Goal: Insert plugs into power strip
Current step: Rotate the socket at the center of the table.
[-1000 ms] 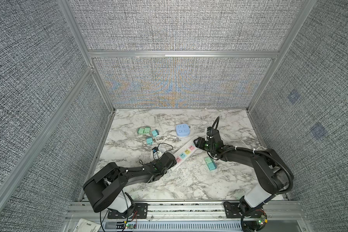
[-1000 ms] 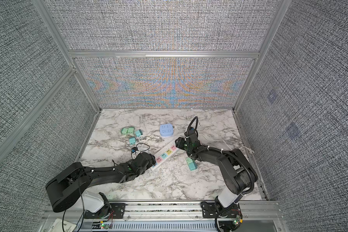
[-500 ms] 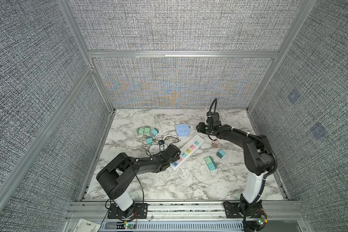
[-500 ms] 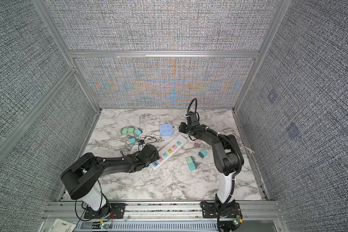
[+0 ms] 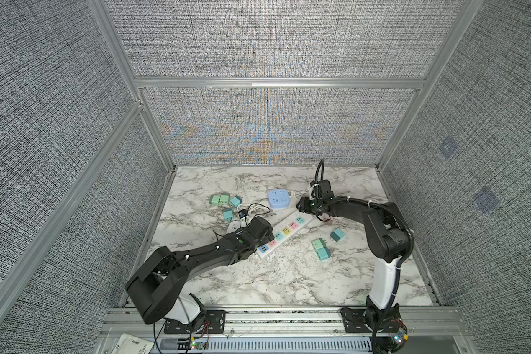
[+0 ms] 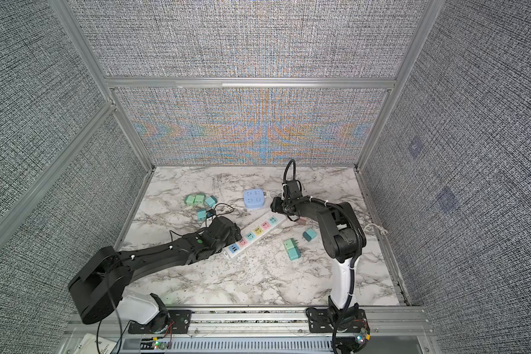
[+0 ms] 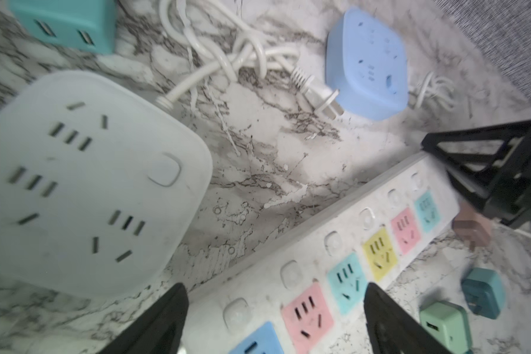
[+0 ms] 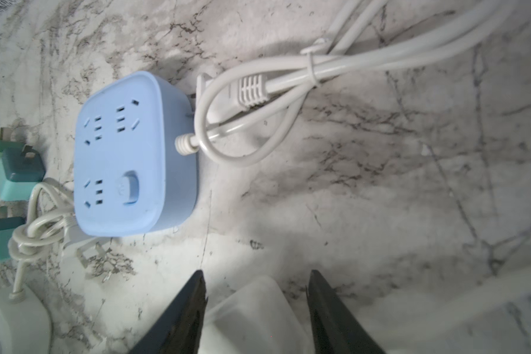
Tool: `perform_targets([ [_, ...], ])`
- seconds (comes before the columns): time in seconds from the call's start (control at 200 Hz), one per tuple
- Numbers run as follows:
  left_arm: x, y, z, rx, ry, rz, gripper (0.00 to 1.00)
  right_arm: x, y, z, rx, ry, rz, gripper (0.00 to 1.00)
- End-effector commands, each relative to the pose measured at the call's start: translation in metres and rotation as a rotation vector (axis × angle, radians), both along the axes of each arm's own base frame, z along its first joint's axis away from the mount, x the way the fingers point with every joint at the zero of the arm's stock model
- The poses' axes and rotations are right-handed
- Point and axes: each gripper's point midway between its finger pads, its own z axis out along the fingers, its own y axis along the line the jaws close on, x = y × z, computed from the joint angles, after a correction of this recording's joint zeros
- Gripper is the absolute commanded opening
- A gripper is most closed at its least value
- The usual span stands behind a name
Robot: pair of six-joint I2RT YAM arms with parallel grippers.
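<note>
Lowered, right claw [image 8: 256, 275] grips power strip [image 7: 333, 242] end, half-hiding pink plug [image 7: 472, 230]; left claw [image 7: 273, 288] open.

Enclosure lined on three sides with grey woven-texture panels [image 5: 273, 39], held in aluminium framing [image 5: 117, 46]. A horizontal strut [image 5: 276, 82] is seen across the back wall — blue-orange shimmer is noted on the panel below it. Darker square patches [image 5: 448, 147] are marked on one side wall. The desk [image 5: 258, 282] is surfaced in grey-veined white marble pattern, evenly lit — a slotted metal rail [image 5: 288, 318] is fitted along its near edge.
</note>
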Motion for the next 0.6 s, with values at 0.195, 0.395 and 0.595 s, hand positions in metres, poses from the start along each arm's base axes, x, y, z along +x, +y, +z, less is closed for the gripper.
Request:
perform_targets([
  [0.195, -0.04, 0.046, -0.006, -0.073, 0.049, 0.115, 0.92, -0.062, 0.006, -0.005, 0.125, 0.029, -0.091, 0.55],
  [0.395, -0.047, 0.069, -0.022, -0.064, -0.019, 0.145, 0.92, -0.094, 0.021, -0.003, 0.176, 0.002, -0.107, 0.55],
  [0.595, -0.05, 0.085, -0.032, 0.013, -0.022, 0.167, 0.92, -0.116, 0.024, 0.001, 0.185, -0.027, -0.136, 0.55],
])
